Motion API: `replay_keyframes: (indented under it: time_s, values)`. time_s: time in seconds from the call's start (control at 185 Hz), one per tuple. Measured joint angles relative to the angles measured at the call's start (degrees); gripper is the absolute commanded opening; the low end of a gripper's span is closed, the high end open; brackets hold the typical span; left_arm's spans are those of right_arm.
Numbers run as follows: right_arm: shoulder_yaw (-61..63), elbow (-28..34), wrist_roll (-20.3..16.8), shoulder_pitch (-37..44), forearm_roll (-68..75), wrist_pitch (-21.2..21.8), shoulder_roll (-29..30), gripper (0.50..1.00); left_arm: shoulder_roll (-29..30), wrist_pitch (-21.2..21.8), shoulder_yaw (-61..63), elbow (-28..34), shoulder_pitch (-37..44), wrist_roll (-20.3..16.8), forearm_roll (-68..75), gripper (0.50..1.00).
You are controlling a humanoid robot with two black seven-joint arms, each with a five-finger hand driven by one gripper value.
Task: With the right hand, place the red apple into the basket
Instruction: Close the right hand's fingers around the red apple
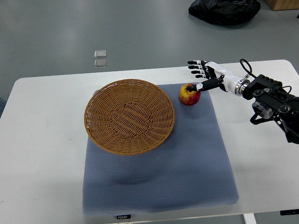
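Right now I see the red apple (189, 94) sitting upright on the grey mat (159, 177), its stem dimple facing up toward my camera; it is nearly round, so I cannot pick out any real long axis. It rests just below and to the left of my right hand (206, 74), at the mat's far edge. That hand comes in from the right on its black forearm (273, 100) and is spread wide: the four fingers (196, 67) point left, fanned out and stacked above the apple's far side without wrapping it. The thumb (208, 84) reaches down and left, and its tip sits at the apple's top, over the dimple; it looks like it is touching there, though from this steep angle I cannot be sure it is not just hovering above. Nothing is enclosed in the hand, so I read it as unclenched and empty. The wicker basket (100, 109) lies further left of the hand, beyond the apple, with its rim just beside the fruit but with a thin strip of mat between them. Both rest on the mat, which covers the white table (42, 154). A black bag (224, 10) lies on the floor beyond the hand.
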Motion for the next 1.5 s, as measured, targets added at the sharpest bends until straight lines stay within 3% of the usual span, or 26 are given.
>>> replay_keyframes:
  time_s: [0.33, 0.53, 0.941, 1.19, 1.499]
  values:
    - [-10.35, 0.01, 5.98, 5.59, -12.0, -0.49, -1.68, 0.915, 0.0, 0.0, 0.08, 0.08, 0.0, 0.03, 0.0, 1.0]
    - [-14.94, 0.01, 6.49, 7.71, -15.89, -1.19, -1.75, 0.915, 0.0, 0.0, 0.08, 0.09, 0.0, 0.03, 0.0, 1.0]
    - [-25.15, -0.58, 6.86, 9.61, -24.75, -9.01, -0.8, 0.915, 0.0, 0.0, -0.01, 0.03, 0.0, 0.03, 0.0, 1.0]
    - [-27.24, -2.07, 6.57, 9.94, -24.8, -11.48, 1.53, 0.909, 0.0, 0.0, -0.01, 0.0, 0.0, 0.03, 0.0, 1.0]
    - [-30.78, -5.99, 6.61, 9.97, -24.87, -12.86, 4.61, 0.834, 0.0, 0.0, -0.01, -0.01, 0.0, 0.03, 0.0, 1.0]
